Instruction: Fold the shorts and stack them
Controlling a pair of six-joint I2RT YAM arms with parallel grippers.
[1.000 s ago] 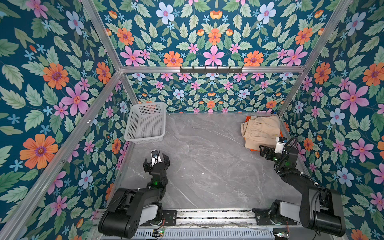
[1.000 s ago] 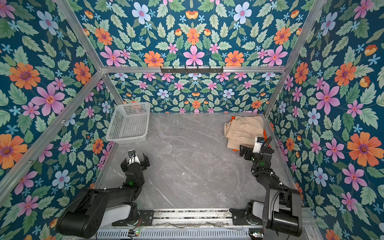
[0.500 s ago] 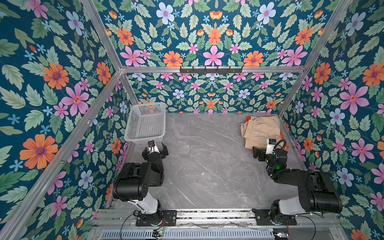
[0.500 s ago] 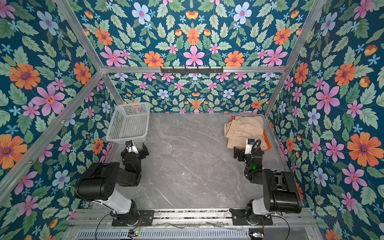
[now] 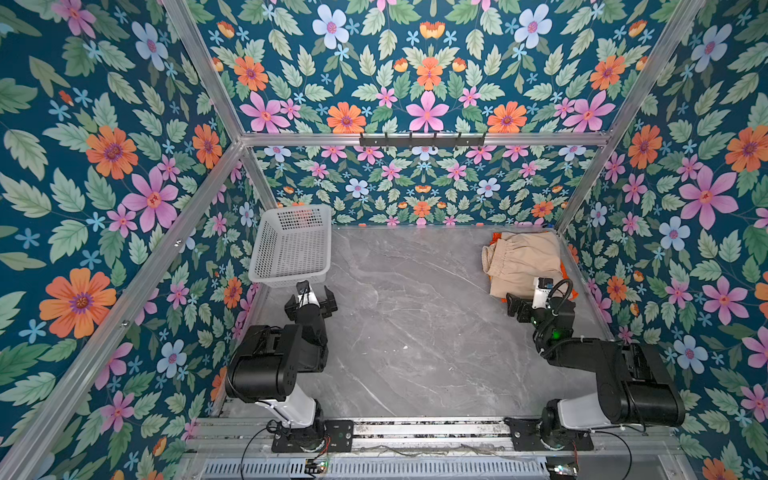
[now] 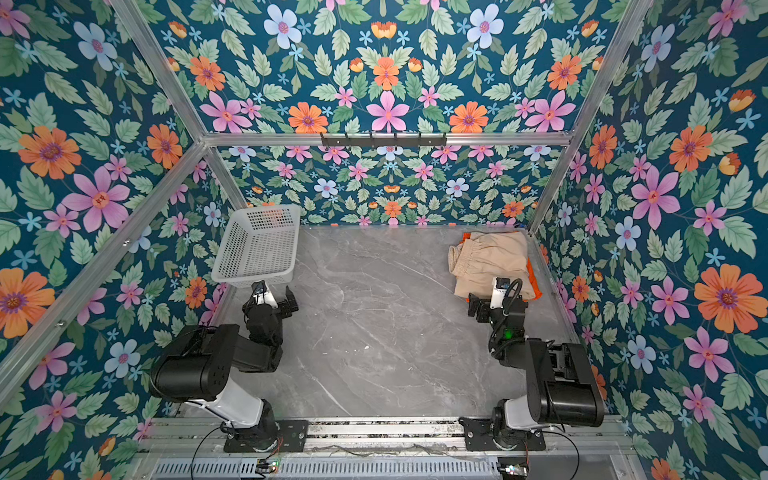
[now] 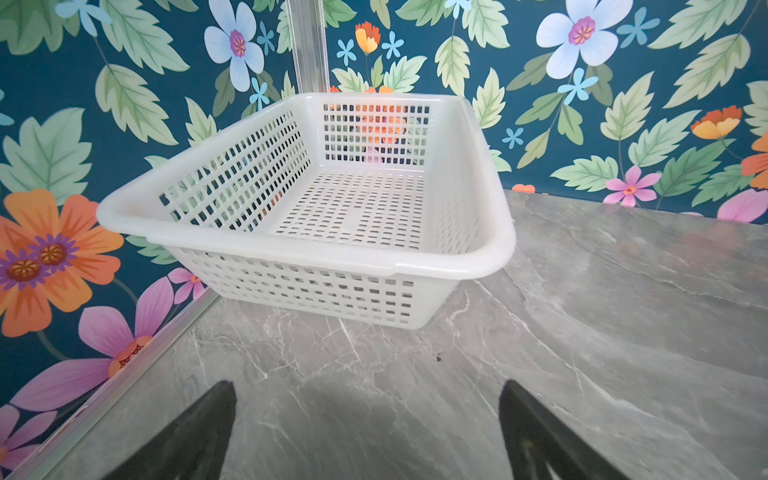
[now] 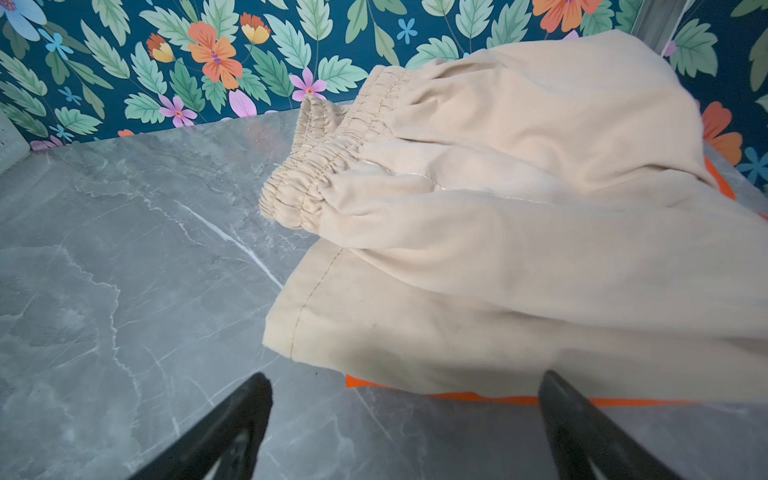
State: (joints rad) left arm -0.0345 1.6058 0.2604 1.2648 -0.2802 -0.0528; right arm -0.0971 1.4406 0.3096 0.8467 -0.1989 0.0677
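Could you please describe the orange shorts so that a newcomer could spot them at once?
Look to the far right corner of the grey marble table, against the floral walls. The folded beige shorts lie there, and the orange shorts sit beneath them. Only bright orange slivers peek out around the beige edges, the sole vivid fabric on the table.

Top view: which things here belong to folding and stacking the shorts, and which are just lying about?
Belongs to the job:
- beige shorts, folded, on top of the pile by the right wall
- orange shorts, underneath, only the edges showing

Just lying about:
- white basket, nothing in it, far left corner
- hook rail on the back wall
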